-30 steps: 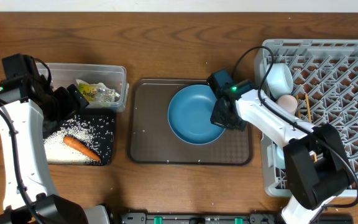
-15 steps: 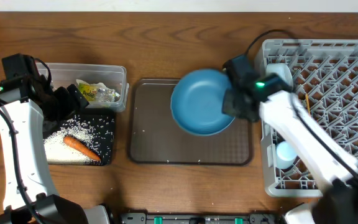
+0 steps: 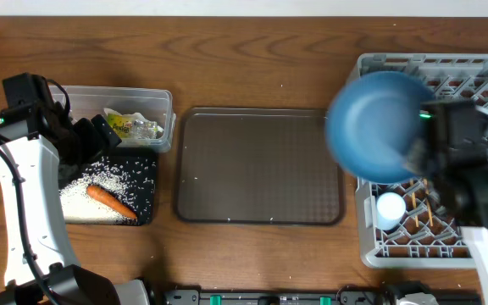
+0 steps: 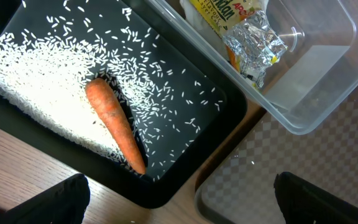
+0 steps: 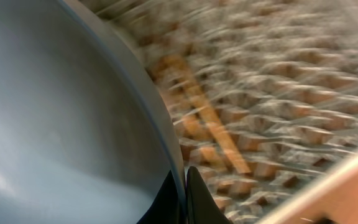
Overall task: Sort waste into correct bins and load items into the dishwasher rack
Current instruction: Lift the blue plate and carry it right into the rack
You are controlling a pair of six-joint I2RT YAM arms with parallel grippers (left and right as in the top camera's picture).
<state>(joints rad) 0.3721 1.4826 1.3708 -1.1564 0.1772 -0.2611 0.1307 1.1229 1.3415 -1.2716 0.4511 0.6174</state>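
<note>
Soft, even light falls from above, with only faint shadows. Overhead, the plate (image 3: 378,125) and my right arm (image 3: 468,161) are smeared, and at my right wrist the rack (image 5: 278,93) is one streaked blur. My left wrist's picture is sharp, the wrapper (image 4: 253,40) glinting.

Left jaws spread, right jaws clamped (blurred)

Count: one blue plate (image 3: 375,127), one carrot (image 3: 111,202), one crumpled wrapper (image 3: 128,127), one clear tub (image 3: 117,91), one black tray (image 3: 145,199), one rack (image 3: 481,85).
</note>
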